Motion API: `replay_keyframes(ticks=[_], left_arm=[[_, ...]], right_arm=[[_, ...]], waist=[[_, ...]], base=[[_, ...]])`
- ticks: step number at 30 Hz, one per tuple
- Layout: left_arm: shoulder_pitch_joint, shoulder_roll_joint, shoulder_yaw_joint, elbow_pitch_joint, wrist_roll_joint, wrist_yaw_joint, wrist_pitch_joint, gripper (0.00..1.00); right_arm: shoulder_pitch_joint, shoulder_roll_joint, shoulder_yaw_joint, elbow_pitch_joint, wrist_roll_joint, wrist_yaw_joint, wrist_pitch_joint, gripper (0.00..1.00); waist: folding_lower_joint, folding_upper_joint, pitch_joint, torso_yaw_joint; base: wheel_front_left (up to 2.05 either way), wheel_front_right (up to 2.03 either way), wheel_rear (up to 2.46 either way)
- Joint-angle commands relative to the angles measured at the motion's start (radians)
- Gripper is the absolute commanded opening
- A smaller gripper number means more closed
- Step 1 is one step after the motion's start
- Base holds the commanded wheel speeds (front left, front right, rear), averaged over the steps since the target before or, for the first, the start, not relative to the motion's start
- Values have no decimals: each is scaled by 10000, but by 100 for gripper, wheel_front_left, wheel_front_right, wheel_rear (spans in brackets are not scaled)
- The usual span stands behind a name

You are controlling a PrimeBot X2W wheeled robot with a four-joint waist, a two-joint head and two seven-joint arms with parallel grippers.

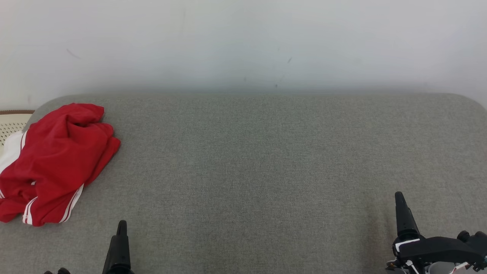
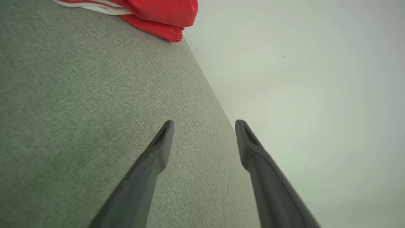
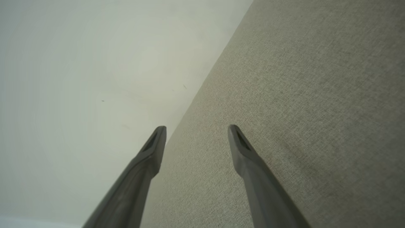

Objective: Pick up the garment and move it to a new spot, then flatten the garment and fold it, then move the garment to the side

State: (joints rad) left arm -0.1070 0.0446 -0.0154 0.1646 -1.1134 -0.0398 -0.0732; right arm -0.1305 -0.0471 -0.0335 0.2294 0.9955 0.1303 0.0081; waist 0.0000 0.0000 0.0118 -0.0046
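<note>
Nearest us, at the near edge, both grippers are parted wide and empty. The left gripper [image 2: 204,125] hovers over bare cloth near the left. The right gripper [image 3: 196,127] sits near the right and is likewise over bare cloth. Each has two long, dark, tapering fingers with a matt finish.

We find the garment [image 1: 57,163] on the far left of the work surface [image 1: 266,171], well apart from both grippers. It lies in a crumpled heap and reaches the left margin of the head view. It is red, with narrow white stripes along one edge and a white panel at its left. We cannot tell what kind of garment it is.

Handling, in our judgement: the cloth looks thin and smooth, so it should be light, limp and somewhat slippery. It will hold no shape when lifted and will hang down from the pinch. A raised fold or the striped near edge offers the firmest hold, and the left gripper is the closer. A deep pinch should guard against slipping.

Materials: the work surface is padded and covered in a grey, coarse weave, with rounded far corners. Behind it stands a plain pale wall [image 1: 243,38] with faint scuffs. A cream perforated object [image 1: 11,125] with a brown rim sits beyond the garment.
</note>
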Motion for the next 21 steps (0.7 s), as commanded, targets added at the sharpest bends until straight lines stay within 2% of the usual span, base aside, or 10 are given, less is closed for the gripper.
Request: replay_keyframes(ticks=[1,13,21], left_arm=[[7,47,-65,-230,581,110,-125,100],[301,54,-281,-510,3160,650,-465,100],[429,151,-375,-703,4372,867,-639,100]], right_arm=[[-59,-112,131,-239,-597,2,-126,100],[64,-87,597,-429,-2961,3,-613,100],[161,-83,817,-484,-4084,3,-870,100]], waist=[[0,0,-3,-1],[0,0,-55,-1],[0,0,-115,-6]], base=[[0,0,0],[0,0,0],[0,0,0]])
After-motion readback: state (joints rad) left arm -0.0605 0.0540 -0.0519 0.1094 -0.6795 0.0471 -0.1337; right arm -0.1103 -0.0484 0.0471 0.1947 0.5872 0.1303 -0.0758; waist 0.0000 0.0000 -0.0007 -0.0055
